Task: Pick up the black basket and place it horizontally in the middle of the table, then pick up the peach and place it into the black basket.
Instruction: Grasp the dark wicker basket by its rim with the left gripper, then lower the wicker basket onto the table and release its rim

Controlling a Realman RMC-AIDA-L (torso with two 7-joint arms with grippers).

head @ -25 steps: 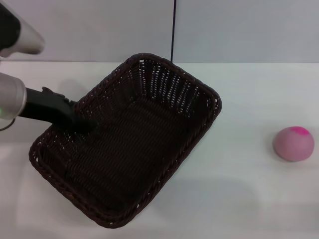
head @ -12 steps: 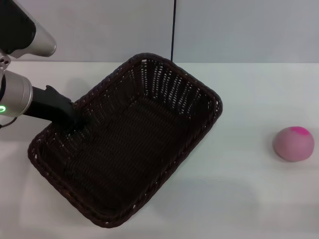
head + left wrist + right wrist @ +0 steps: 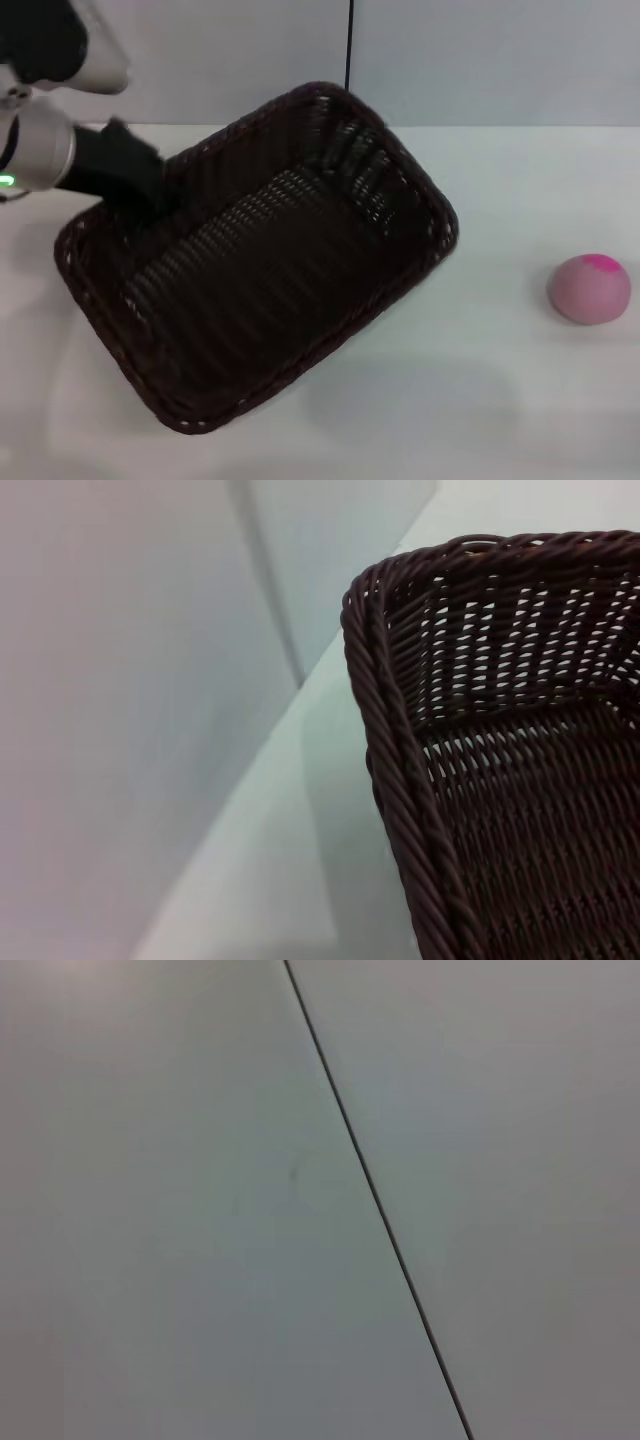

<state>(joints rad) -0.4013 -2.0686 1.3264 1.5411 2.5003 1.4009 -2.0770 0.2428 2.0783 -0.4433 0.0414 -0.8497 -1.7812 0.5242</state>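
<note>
Arm on the left: the left gripper [image 3: 150, 205] reaches in from the left edge and sits on the far-left rim of the black basket [image 3: 260, 270], clamped on the braided edge there. That seems to be why one side of the basket rides higher than the other.
Claw state: closed on the basket rim, judging by how the basket hangs from it; the fingertips themselves are dark against dark wicker and hard to separate.
Basket: tilted and turned at an angle to the table [image 3: 480, 400] edge, partly off the surface, left of centre. The wrist camera looks straight along a rounded corner of its rim, with the open weave of the side wall behind.
Why held so: a grip on one long edge lets a single arm swing the basket round so it can lie square across the middle.
Step in hand: first half, carrying and turning; setting down not yet done.
Peach: the peach [image 3: 589, 288] rests on the table well apart to the right, untouched.
Right gripper: out of sight.
</note>
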